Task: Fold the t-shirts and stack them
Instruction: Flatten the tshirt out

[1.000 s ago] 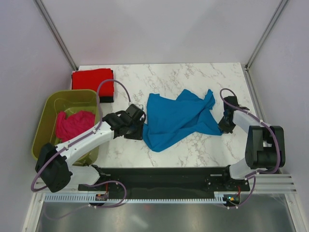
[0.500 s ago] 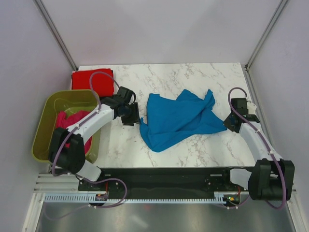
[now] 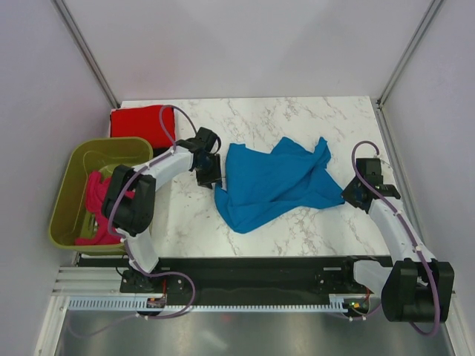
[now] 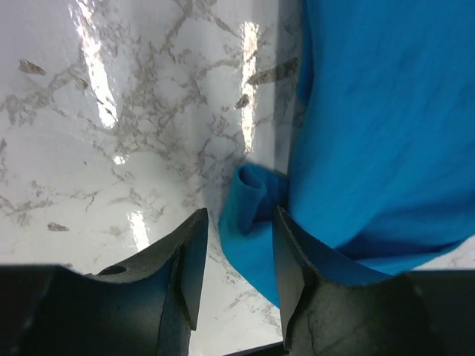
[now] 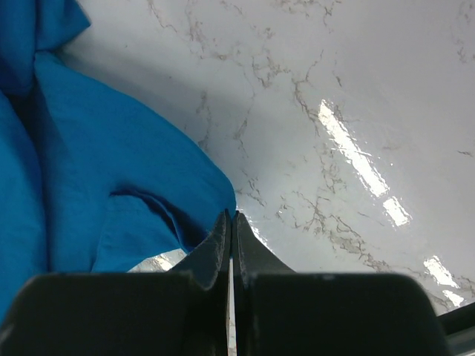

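The blue t-shirt (image 3: 274, 182) lies crumpled at the middle of the marble table. My left gripper (image 3: 210, 172) is at its left edge. In the left wrist view it (image 4: 237, 241) is open, with a curled fold of the blue hem (image 4: 252, 196) just past the fingertips (image 4: 191, 245). My right gripper (image 3: 355, 191) is at the shirt's right corner. In the right wrist view it (image 5: 231, 219) is shut, with the blue corner pinched between the tips. The red t-shirt (image 3: 141, 122) lies folded at the back left. The pink t-shirt (image 3: 100, 194) is bunched in the tub.
The olive-green tub (image 3: 82, 159) stands at the table's left edge, beside the left arm. Bare marble (image 3: 297, 122) lies behind the blue shirt and to its right (image 5: 356, 111). Grey walls enclose the table on three sides.
My left gripper has moved back along the blue shirt's left edge. My right gripper has risen. The shirt has hardly moved.
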Available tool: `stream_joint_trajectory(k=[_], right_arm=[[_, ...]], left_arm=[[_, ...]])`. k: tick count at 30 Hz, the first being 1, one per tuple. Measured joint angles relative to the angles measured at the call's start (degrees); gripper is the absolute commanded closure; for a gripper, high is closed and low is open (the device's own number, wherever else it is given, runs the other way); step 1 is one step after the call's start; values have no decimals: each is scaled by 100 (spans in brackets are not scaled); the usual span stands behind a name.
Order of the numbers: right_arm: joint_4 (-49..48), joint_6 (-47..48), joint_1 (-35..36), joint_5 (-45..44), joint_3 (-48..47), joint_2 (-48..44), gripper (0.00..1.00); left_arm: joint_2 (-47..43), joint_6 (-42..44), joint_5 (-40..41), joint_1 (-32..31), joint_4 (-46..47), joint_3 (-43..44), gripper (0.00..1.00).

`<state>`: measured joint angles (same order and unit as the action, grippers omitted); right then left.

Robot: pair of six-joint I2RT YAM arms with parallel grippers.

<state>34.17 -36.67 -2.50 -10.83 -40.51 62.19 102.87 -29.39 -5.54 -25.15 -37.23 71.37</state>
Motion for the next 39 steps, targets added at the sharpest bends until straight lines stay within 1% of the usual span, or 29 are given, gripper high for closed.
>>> stream_joint_trajectory(k=[1, 2, 4, 5, 6, 9, 11, 13, 14, 16, 17, 18, 20, 21, 23, 25, 27, 29, 30, 33, 35, 37, 39], right_arm=[[-7, 4, 0, 22, 17, 0, 100], [-22, 24, 0, 48, 42, 0, 100], [-37, 44, 0, 55, 70, 2, 100], [-33, 48, 0, 52, 76, 2, 100], [-39, 48, 0, 48, 81, 4, 100], [-24, 52, 0, 35, 46, 76, 100], [142, 66, -33, -9, -258, 334, 100], [415, 72, -127, -92, -1025, 817, 100], [490, 81, -221, -122, -1563, 1115, 100], [848, 83, -503, -122, -3047, 1794, 100], [822, 76, -638, -118, -3687, 2057, 100], [994, 59, -844, -50, -4612, 2439, 100], [957, 20, -1276, 129, -6083, 2964, 100], [1021, -2, -1532, 267, -6787, 3174, 100], [1073, -20, -1882, 518, -7665, 3390, 100], [1132, -20, -2124, 767, -8067, 3381, 100], [1139, -20, -2164, 964, -7829, 3130, 100], [1139, -26, -2124, 1167, -7167, 2763, 100], [1128, -35, -2096, 1303, -6642, 2500, 100], [1025, -166, -2050, 1652, -4861, 1714, 100], [1132, -291, -1956, 1757, -3757, 1263, 100], [1132, -398, -1823, 1751, -2940, 887, 100], [1091, -466, -1687, 1753, -2227, 455, 100]], left_arm=[[79, 24, 72, 0, -4, 48, 55], [151, 46, 120, 0, -9, 107, 61], [260, 83, 216, 0, -13, 223, 80], [306, 127, 243, 0, -15, 282, 87], [345, 166, 256, 0, -35, 354, 97], [409, 227, 352, 0, -223, 636, 98], [417, 236, 501, 0, -538, 1032, 98], [417, 245, 717, 0, -951, 1703, 98], [411, 245, 798, 0, -1091, 2031, 98], [398, 245, 990, 0, -1405, 3034, 98], [374, 243, 1045, 4, -1480, 3497, 98], [356, 238, 1104, 17, -1552, 4050, 98], [188, 214, 1150, 48, -1547, 4881, 98], [52, 190, 1154, 74, -1556, 5154, 98], [-264, 151, 1158, 114, -1558, 5434, 98], [-662, 103, 1154, 153, -1582, 5429, 98], [-1067, 61, 1132, 164, -1486, 5045, 98], [-1604, 24, 1034, 168, -1340, 4146, 98], [-1803, 9, 979, 168, -1283, 3703, 98], [-2420, -79, 745, 166, -890, 1777, 98], [-2610, -155, 599, 166, -761, 634, 98], [-2717, -234, 472, 153, -625, -514, 98], [-2809, -308, 365, 122, -544, -1421, 93]])
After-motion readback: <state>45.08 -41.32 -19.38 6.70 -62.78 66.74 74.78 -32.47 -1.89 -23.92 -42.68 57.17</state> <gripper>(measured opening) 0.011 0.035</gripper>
